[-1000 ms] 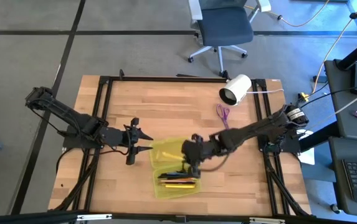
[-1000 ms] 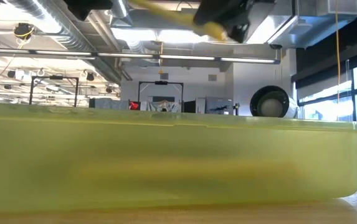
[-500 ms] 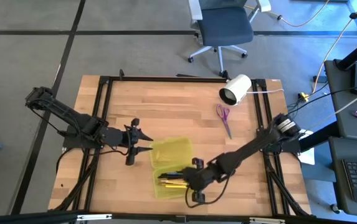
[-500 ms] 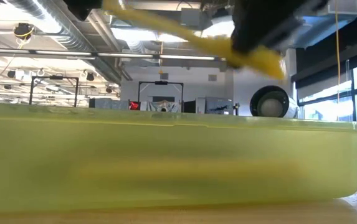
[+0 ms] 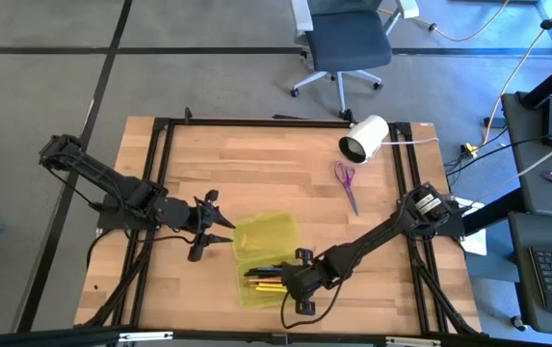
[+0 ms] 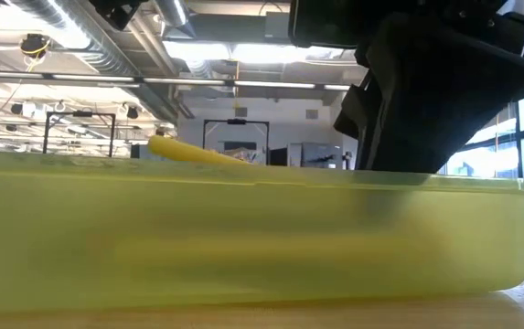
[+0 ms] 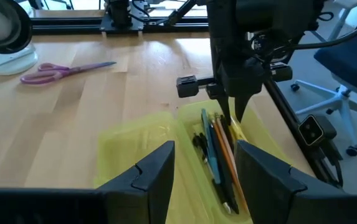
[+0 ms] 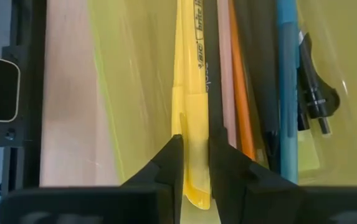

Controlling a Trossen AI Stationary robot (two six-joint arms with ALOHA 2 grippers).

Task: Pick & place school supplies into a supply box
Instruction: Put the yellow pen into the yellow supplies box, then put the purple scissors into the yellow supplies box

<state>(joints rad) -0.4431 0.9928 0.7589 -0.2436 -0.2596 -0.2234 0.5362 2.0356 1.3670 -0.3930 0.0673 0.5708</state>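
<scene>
the right gripper point(image 8: 195, 158) is clenched on a yellow pen point(image 8: 189, 93), low inside the supply box point(image 5: 256, 233) — its long axis parallel to the pens point(image 7: 218, 158) already there; left gripper point(image 5: 208, 226) waits agape beside the box

Even, bright overhead light falls on the worktop point(image 5: 256, 183), leaving only faint, soft shadows. Level with the surface, ceiling strip lights point(image 6: 243, 50) glare white, and the yellow-green box wall point(image 6: 243, 242) close to the lens is a soft blur. The dark arm point(image 6: 435, 87) above it is a near silhouette. Windows at the right edge wash out pale.
</scene>
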